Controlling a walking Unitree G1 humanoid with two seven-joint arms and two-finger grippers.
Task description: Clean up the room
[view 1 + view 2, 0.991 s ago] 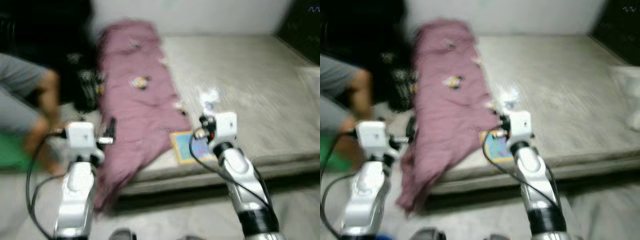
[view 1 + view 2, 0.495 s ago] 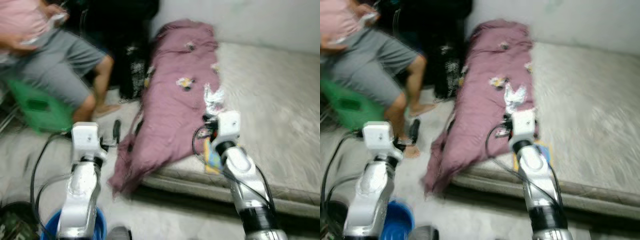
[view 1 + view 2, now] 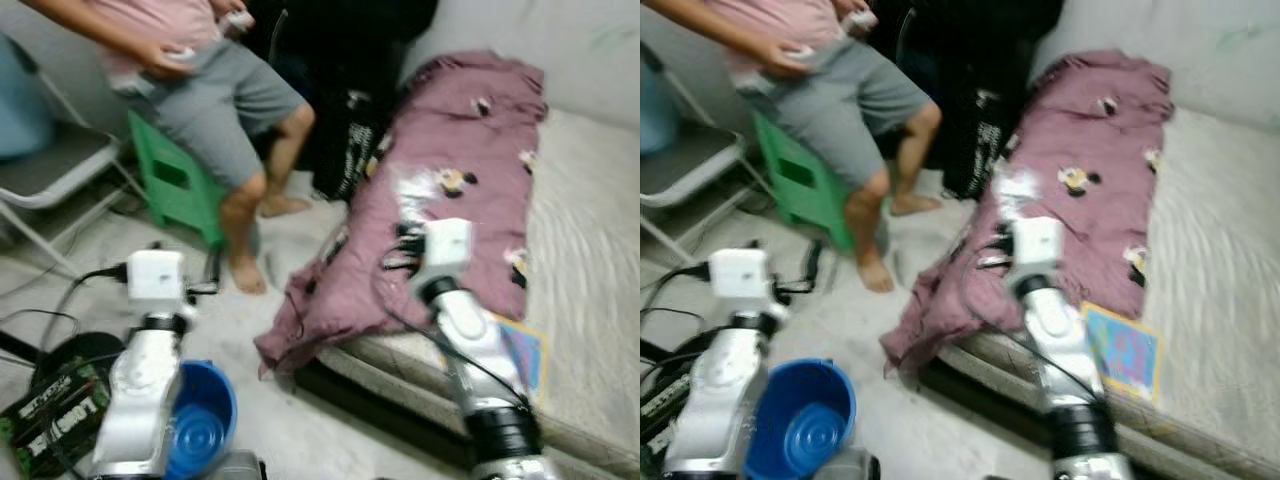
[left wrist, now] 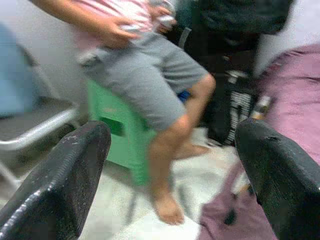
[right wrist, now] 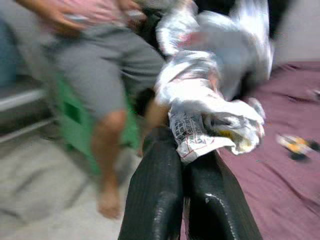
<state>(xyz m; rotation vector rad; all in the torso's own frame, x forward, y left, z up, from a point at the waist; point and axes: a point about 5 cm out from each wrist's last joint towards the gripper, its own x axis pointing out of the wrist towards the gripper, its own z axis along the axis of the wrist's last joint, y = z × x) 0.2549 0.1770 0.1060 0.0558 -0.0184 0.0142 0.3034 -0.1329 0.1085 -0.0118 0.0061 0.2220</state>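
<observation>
**Getting that wrapper into the bin without dropping it**

Bedroom floor on the robot's left, mattress [image 3: 1220,250] on its right, with a purple blanket [image 3: 450,220] draped over the mattress edge and spilling onto the floor. A person [image 3: 215,90] sits on a green stool [image 3: 175,185] just past the blanket, bare feet on the floor.

Right tool [image 5: 185,150] has its two black fingers pinched together on a crumpled silver wrapper [image 5: 210,105], held up over the blanket. Most of the wrapper sticks out beyond the fingertips, so I'd say the grip is on one corner only.

Left tool [image 4: 170,165] is wide open with nothing in it, held out toward the stool.

Blue bucket [image 3: 800,425] sits on the floor right below the left arm, and that looks like the place for the trash.

My take on doing this well:
- keep the pinch firm, since foil like that probably slips
- swing the right arm across slowly and low, well away from the person's legs
- get the wrapper right over the bucket mouth before letting go, because it's light and may drift
- mind the cables by the left arm

Colourful booklet [image 3: 1122,350] on the mattress looks like a later pickup.
</observation>
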